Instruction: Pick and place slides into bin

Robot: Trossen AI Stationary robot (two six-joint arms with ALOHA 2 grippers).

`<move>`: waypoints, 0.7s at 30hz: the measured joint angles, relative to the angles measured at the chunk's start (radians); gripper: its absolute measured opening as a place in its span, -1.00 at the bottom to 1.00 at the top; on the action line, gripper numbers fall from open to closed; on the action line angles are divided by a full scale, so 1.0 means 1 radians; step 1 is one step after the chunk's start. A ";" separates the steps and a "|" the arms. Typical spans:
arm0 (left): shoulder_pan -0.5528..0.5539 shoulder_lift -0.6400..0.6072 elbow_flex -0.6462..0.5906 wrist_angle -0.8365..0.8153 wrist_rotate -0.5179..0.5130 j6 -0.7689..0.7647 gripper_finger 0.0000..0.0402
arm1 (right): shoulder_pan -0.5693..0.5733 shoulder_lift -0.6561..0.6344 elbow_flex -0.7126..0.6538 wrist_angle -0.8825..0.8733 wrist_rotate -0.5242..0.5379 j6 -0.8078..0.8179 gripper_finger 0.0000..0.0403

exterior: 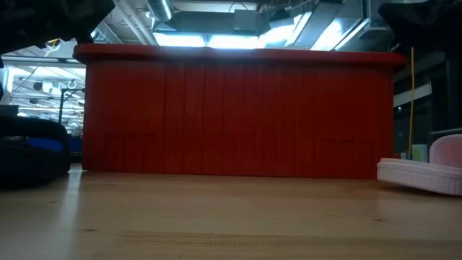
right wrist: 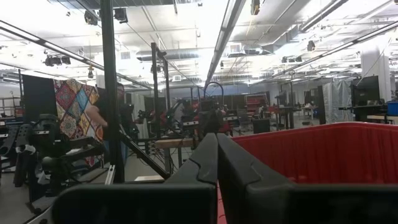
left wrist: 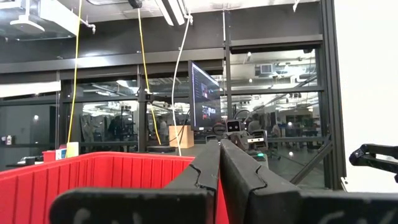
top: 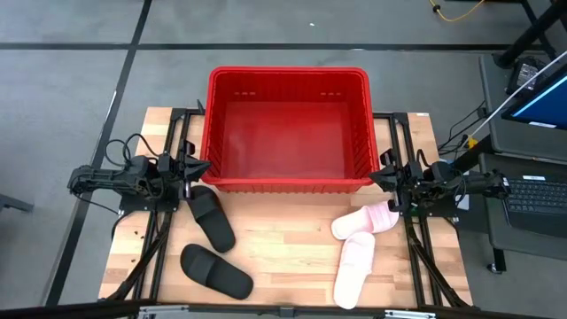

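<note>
The red bin [top: 288, 128] stands at the table's far middle; it also fills the low view [exterior: 238, 112]. Two black slides lie at the near left, one [top: 211, 217] just before the bin, one [top: 216, 271] nearer the front edge. Two pink slides lie at the near right, one [top: 366, 219] resting partly on the other [top: 354, 266]. My left gripper [top: 205, 166] is shut and empty beside the bin's left near corner. My right gripper [top: 374, 175] is shut and empty beside the bin's right near corner.
Dark metal frame rails [top: 159, 248] run along both table sides. Bare wood [top: 288, 239] lies between the black and pink slides. A desk with a keyboard [top: 536, 195] stands off the right edge.
</note>
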 joint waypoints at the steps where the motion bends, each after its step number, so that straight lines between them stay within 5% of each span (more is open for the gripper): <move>1: 0.000 0.000 0.000 0.000 0.000 0.000 -0.96 | 0.000 0.000 0.000 0.000 0.000 0.000 -0.97; 21: 0.000 0.000 0.000 0.000 0.000 0.000 -0.94 | 0.000 0.000 0.000 0.000 0.000 0.000 -0.97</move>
